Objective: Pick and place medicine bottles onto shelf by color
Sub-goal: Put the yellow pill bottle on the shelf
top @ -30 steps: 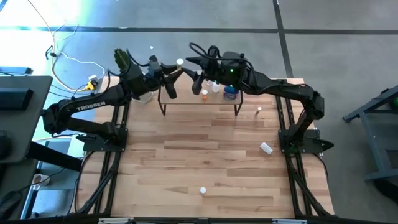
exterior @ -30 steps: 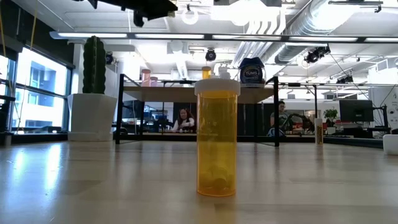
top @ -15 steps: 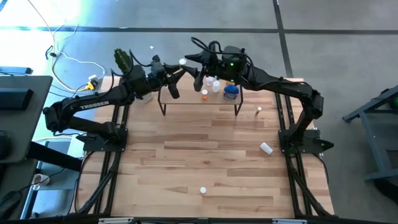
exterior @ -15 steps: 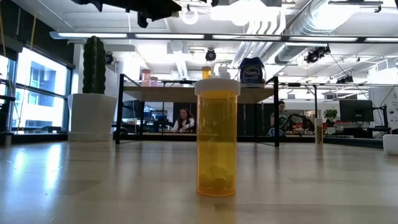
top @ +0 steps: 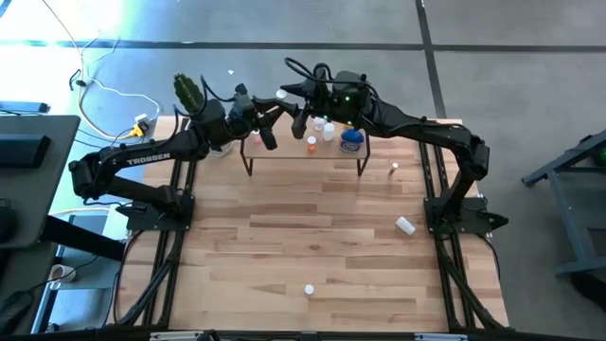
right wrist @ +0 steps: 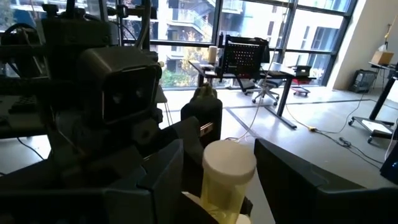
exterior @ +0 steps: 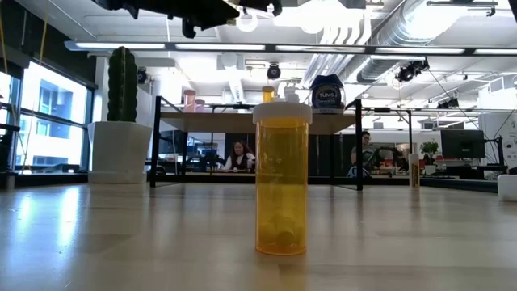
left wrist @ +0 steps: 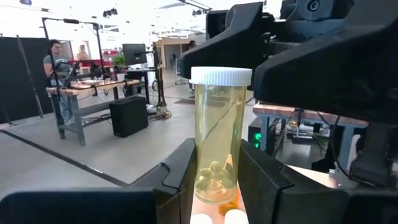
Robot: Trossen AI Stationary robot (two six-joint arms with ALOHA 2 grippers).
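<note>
A clear yellowish medicine bottle (left wrist: 217,118) with a white cap (top: 281,96) stands upright in my left gripper (left wrist: 217,165), which is shut on it above the shelf's (top: 284,152) far left corner. My right gripper (right wrist: 221,168) is open and level, and faces it from the right. Its fingers stand on either side of the cap (right wrist: 229,163); I cannot tell whether they touch it. On the shelf stand an orange bottle (top: 311,144), a white one (top: 329,133) and a blue one (top: 350,140). My left gripper pinches the lower part of the bottle's body (left wrist: 205,177) between its two fingers. The fingers come level from the table's left. The bottle stands upright with its cap up, lifted clear over the shelf.
An orange bottle (exterior: 281,178) stands on the table near the front edge (top: 309,289). A white bottle (top: 405,225) lies toward the right, and a small one (top: 394,169) stands beside the shelf. A cactus (exterior: 121,81) in a white pot stands at the far left.
My right gripper has moved a little toward the table's left and far edge, closing in on the bottle held by my left gripper. Neither gripper's opening has changed.
</note>
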